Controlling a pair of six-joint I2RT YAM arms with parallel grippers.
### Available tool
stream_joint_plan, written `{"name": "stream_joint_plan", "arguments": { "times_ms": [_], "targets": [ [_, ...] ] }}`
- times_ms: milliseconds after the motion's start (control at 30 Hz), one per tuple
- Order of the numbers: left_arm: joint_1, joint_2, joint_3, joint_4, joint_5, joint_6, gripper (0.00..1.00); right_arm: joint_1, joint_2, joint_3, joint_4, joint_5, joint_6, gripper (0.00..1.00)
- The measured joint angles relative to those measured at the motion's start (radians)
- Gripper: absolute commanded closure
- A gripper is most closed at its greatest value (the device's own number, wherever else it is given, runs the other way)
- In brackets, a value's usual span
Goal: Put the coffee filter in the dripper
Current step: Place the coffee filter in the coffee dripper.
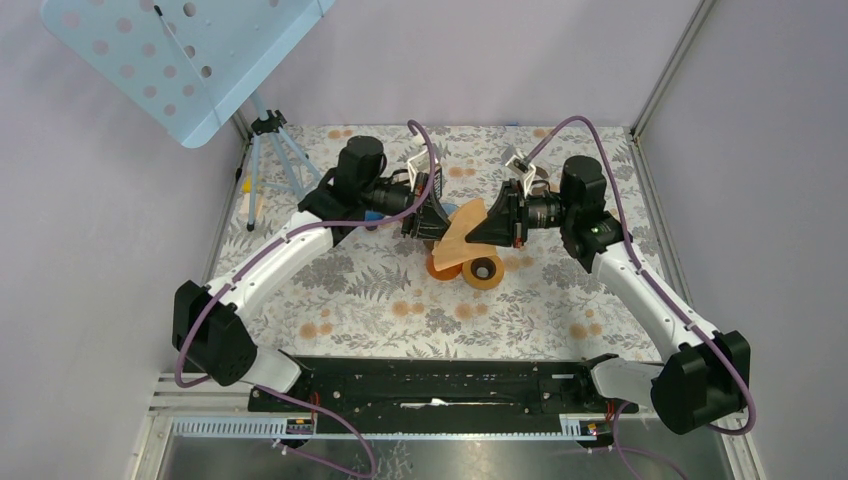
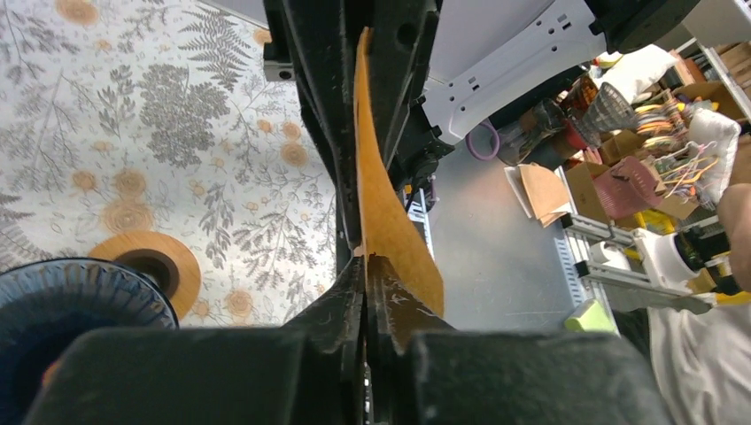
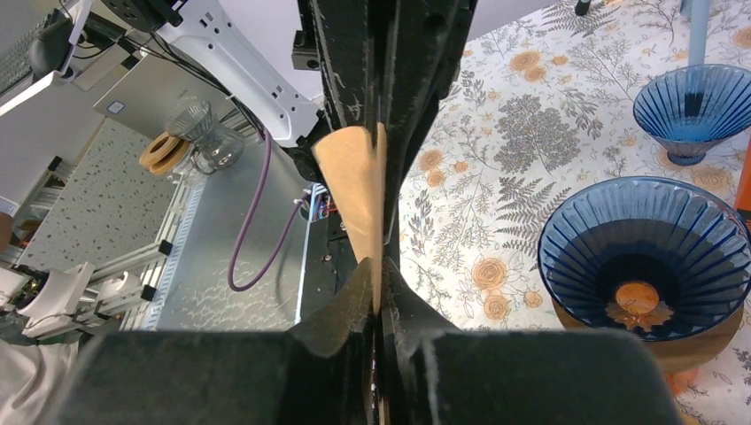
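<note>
The tan paper coffee filter (image 1: 462, 225), folded flat, hung edge-on in the air, pinched between the left pincer (image 2: 365, 266) and right pincer (image 3: 379, 274), with the ribbed blue glass dripper (image 3: 593, 257) upright and empty on the tabletop (image 1: 400, 300) just below.

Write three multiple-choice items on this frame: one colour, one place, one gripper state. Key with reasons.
1. The dripper is: A blue; B red; C white.
2. The coffee filter is: A inside the dripper; B held up between the left gripper and the right gripper; C lying flat.
3. The left gripper is: A wide open; B shut on the coffee filter; C out of view.

Key: 1 A, its ribbed bowl shows blue in the right wrist view. 2 B, both grippers pinch the paper in the air. 3 B, its fingers meet on the filter's edge.
</note>
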Motion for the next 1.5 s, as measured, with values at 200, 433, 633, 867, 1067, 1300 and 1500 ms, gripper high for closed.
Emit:
{"name": "stream_joint_plan", "arguments": {
  "times_ms": [200, 433, 633, 867, 1067, 1300, 1500],
  "targets": [
    [0.000, 0.000, -0.004, 0.046, 0.013, -0.052, 1.00, 0.000, 0.005, 0.002, -0.037, 0.020, -0.023, 0.72],
    [0.003, -0.016, -0.003, -0.036, -0.132, 0.006, 1.00, -0.003, 0.005, 0.034, -0.187, 0.086, -0.139, 0.20],
    [0.003, -0.071, 0.022, -0.150, -0.443, 0.080, 1.00, -0.006, 0.005, 0.129, -0.351, 0.250, -0.262, 0.08],
    [-0.049, -0.072, 0.108, -0.188, -0.837, 0.093, 1.00, -0.005, 0.038, 0.354, -0.415, 0.480, -0.260, 0.08],
    [-0.141, -0.021, 0.199, -0.189, -1.027, 0.094, 1.00, 0.023, 0.105, 0.454, -0.430, 0.618, -0.187, 0.08],
    [-0.162, 0.026, 0.212, -0.178, -1.106, 0.061, 1.00, 0.043, 0.150, 0.467, -0.432, 0.683, -0.089, 0.08],
    [-0.208, 0.060, 0.212, -0.163, -1.151, 0.044, 1.00, 0.043, 0.154, 0.472, -0.433, 0.712, -0.042, 0.10]
  ]
}}
